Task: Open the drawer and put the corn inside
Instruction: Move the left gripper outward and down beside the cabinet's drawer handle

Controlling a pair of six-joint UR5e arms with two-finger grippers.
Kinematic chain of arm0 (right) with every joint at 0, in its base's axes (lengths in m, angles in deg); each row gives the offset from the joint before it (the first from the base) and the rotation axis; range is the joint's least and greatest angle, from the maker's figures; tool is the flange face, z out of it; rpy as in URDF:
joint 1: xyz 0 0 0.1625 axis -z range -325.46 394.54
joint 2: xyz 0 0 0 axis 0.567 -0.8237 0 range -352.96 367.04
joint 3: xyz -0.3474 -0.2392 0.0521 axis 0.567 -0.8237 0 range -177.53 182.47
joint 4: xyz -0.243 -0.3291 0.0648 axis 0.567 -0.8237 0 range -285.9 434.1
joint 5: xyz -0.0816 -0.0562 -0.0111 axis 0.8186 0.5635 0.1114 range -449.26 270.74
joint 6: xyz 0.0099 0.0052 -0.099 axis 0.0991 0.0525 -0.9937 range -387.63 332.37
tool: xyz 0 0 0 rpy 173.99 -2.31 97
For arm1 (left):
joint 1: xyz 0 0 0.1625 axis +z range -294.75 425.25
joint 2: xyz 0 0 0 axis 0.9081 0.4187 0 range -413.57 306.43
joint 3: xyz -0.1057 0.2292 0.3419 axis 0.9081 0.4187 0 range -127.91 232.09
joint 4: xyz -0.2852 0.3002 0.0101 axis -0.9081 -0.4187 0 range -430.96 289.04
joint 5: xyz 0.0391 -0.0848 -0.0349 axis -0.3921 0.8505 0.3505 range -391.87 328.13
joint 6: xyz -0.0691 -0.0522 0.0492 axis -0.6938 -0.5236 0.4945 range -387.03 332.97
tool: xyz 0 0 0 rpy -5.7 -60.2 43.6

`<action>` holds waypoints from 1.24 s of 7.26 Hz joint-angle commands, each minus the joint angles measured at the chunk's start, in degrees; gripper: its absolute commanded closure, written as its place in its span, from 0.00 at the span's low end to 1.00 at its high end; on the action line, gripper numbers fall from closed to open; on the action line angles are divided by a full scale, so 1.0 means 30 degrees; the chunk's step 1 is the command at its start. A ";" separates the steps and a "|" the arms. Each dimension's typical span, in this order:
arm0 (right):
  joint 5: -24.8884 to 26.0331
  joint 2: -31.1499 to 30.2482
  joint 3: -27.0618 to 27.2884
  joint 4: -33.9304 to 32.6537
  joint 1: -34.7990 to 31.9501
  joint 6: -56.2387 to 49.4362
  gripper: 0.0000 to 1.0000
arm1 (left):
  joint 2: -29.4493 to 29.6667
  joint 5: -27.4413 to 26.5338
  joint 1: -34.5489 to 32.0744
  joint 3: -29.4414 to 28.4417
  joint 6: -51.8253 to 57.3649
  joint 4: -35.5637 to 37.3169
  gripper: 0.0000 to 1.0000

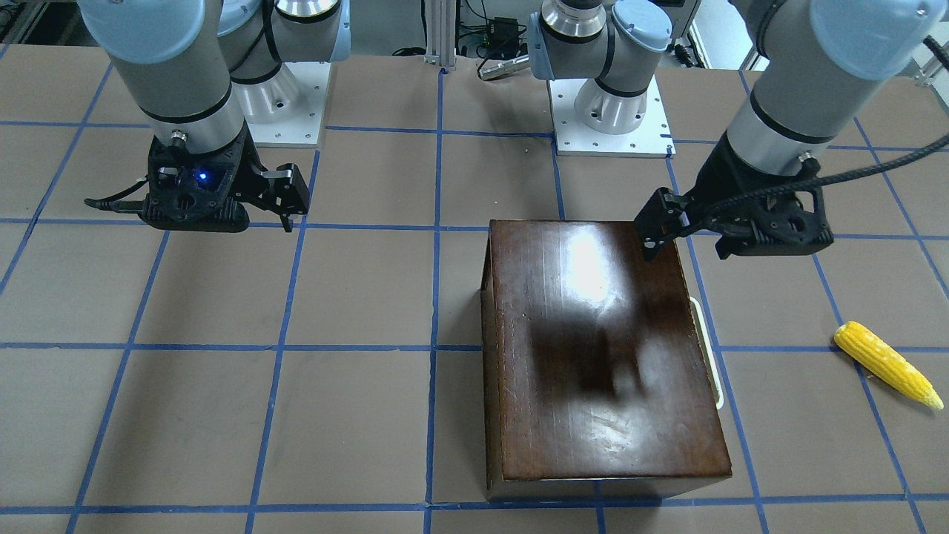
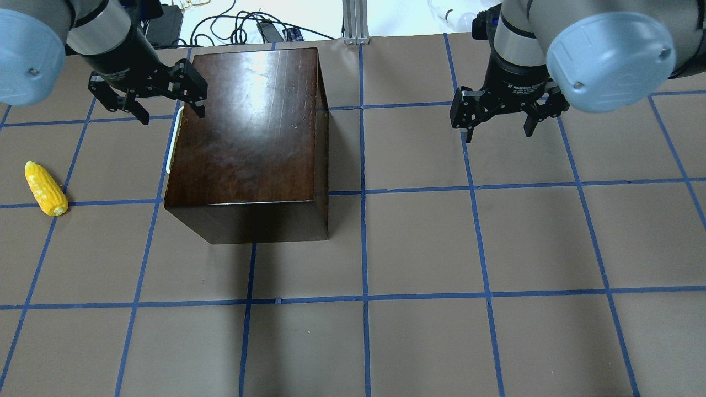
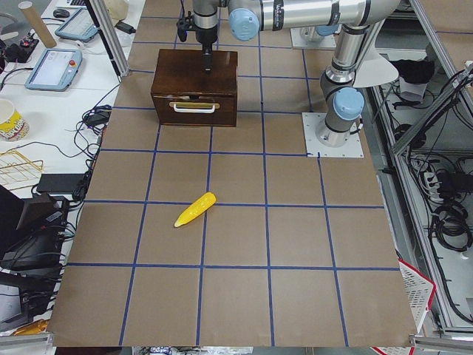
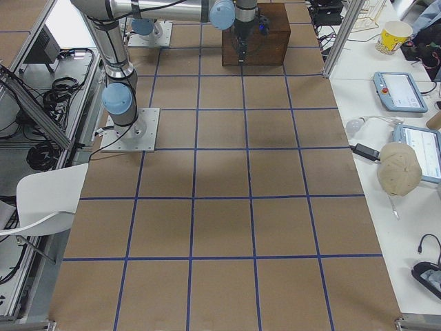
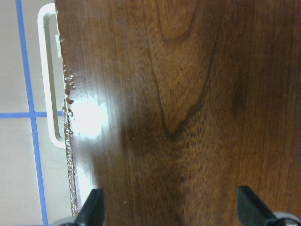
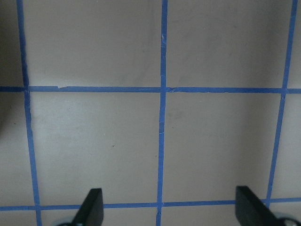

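Observation:
The dark-brown box (image 2: 248, 127) stands on the table with its drawer shut. The drawer's front (image 3: 194, 117) and whitish handle (image 3: 194, 108) face the robot's left; the handle also shows in the overhead view (image 2: 172, 140) and the left wrist view (image 5: 49, 75). The yellow corn (image 2: 45, 187) lies on the table to the left of the box, apart from it, and also shows in the front view (image 1: 886, 363). My left gripper (image 2: 168, 107) is open and empty, above the box's top edge on the handle side (image 5: 170, 209). My right gripper (image 2: 499, 127) is open and empty above bare table (image 6: 164, 209).
Both arm bases (image 1: 612, 111) are bolted at the robot's edge of the table. Blue tape lines (image 2: 364, 193) grid the brown surface. Desks with tablets (image 3: 55, 66) and a cup (image 4: 394, 34) lie beyond the table's far edge.

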 commanded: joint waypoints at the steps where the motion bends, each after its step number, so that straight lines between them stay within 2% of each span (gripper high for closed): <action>1: 0.0029 0.0000 0.0000 0.0005 0.0000 0.0000 0.00 | 0.0564 0.0141 0.1807 -0.0593 0.0959 0.0094 0.00; 2: 0.0000 0.0000 0.0000 0.0005 0.0000 0.0000 0.00 | 0.0886 0.0257 0.2684 -0.0798 0.1867 0.0123 0.00; 3: 0.0000 0.0000 0.0000 0.0005 0.0000 0.0000 0.00 | 0.1295 0.1476 0.3736 -0.1032 0.3268 0.0269 0.00; 4: 0.0029 0.0000 0.0000 0.0005 0.0000 0.0000 0.00 | 0.1793 0.1923 0.4501 -0.1035 0.4645 0.0299 0.00; 5: 0.0000 0.0000 0.0000 0.0005 0.0000 0.0000 0.00 | 0.2349 0.1899 0.4799 -0.0861 0.6544 0.0734 0.00; 7: 0.0000 0.0000 0.0000 -0.0024 0.0000 0.0000 0.00 | 0.3462 0.2102 0.4890 -0.0743 0.7032 0.2076 0.00; 9: 0.0000 0.0000 0.0000 0.0005 0.0000 0.0000 0.00 | 0.4342 0.3564 0.4890 -0.0128 0.7526 0.2407 0.00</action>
